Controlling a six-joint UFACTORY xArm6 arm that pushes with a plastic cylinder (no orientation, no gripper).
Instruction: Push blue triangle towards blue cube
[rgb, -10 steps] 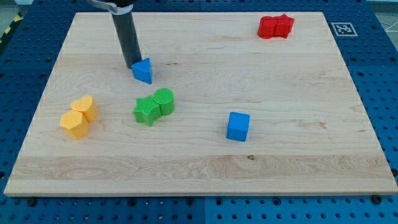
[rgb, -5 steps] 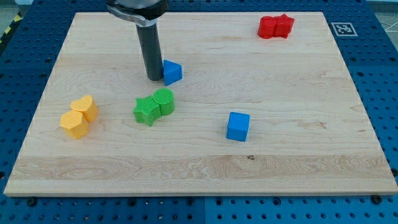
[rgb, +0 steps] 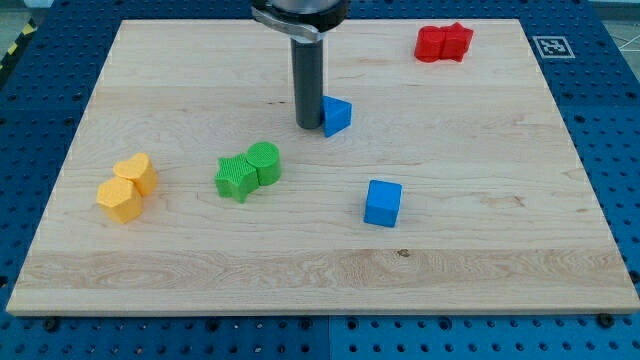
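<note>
The blue triangle (rgb: 337, 116) lies on the wooden board (rgb: 480, 150) a little above its middle. My tip (rgb: 309, 125) stands right against the triangle's left side, touching it. The blue cube (rgb: 382, 203) sits below and to the right of the triangle, apart from it. The dark rod rises from the tip to the view's top edge.
Two green blocks (rgb: 247, 171) sit together left of centre. Two yellow blocks (rgb: 127, 187) sit together near the left edge. Two red blocks (rgb: 443, 43) sit together at the top right. A marker tag (rgb: 550, 46) is just right of the board's top right corner.
My tip has slid to the right, pushing the blue triangle to the right along with it. The other blocks have not moved.
</note>
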